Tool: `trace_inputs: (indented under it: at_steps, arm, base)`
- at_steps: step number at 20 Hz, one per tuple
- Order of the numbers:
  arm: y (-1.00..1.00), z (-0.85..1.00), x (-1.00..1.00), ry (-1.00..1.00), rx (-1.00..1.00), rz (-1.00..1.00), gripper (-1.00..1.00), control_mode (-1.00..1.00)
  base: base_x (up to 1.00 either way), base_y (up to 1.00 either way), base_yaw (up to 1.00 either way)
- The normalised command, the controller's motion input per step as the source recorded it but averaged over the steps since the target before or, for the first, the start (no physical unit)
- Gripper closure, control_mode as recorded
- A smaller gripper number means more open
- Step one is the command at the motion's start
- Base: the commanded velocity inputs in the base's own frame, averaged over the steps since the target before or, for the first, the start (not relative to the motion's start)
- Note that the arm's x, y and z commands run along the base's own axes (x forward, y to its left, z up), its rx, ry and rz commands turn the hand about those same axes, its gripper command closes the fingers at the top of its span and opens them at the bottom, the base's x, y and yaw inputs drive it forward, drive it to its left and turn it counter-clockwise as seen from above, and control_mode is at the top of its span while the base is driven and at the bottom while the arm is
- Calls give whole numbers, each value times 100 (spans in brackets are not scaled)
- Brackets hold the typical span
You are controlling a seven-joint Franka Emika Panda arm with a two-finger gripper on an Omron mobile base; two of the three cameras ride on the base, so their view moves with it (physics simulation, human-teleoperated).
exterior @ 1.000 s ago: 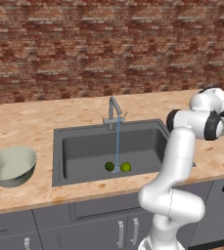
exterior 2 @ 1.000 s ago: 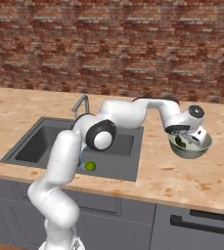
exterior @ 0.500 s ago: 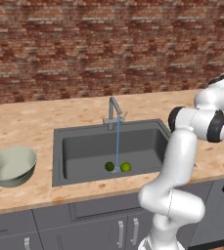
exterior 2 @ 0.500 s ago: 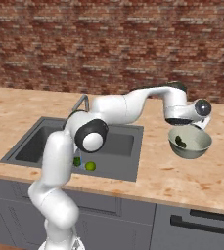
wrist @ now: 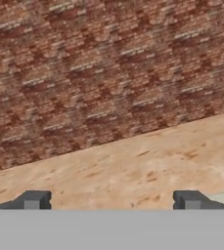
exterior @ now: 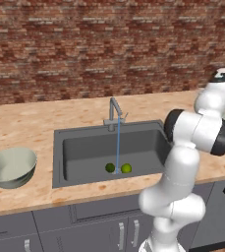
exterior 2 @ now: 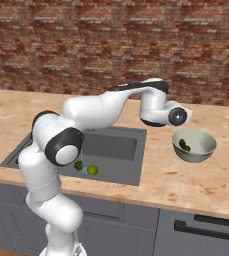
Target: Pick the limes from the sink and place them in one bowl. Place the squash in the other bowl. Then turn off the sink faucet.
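Quick status for you, op: squash [exterior 2: 184,145] sits inside the right-hand bowl [exterior 2: 204,151], dark green shape low against the near-left wall, so that part looks done as far as I can judge. Your hand [wrist: 111,201] is up over the tabletop [wrist: 133,171] by that bowl, fingers [wrist: 33,200] spread wide w/ nothing between them, camera looking at the brick wall [wrist: 108,63]. In the right base view the wrist hangs just left of the bowl rim, not touching it.

What's left: both limes. Darker lime [exterior: 110,168] and brighter lime [exterior: 126,168] lie close together, nearly touching, on the sink [exterior: 84,157] floor toward the front edge, right by where the water lands. Other bowl [exterior: 12,167] is on the tabletop left of the basin, well apart from your arm, and looks empty from here. Sink faucet [exterior: 115,112] is running, thin blue stream dropping between the limes, so the tap step isn't done yet either.

My read: one of three parts done. Limes next, probably into the left bowl, faucet lever last.
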Motion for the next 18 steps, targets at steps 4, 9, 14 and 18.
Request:
trace_inputs:
  at_steps: [4, 9, 14, 18]
  arm:
    - [67, 100, 0, 0, -21, 1, -100, -100]
    - [4, 100, -22, 19, -7, 1, -100, -100]
    - [0, 77, -68, 46, 3, 0, -100, -100]
    - [5, 41, -81, 43, 4, 0, -100, -100]
  base:
    - [0, 0, 0]
    - [0, 0, 0]
    - [0, 0, 0]
    - [0, 0, 0]
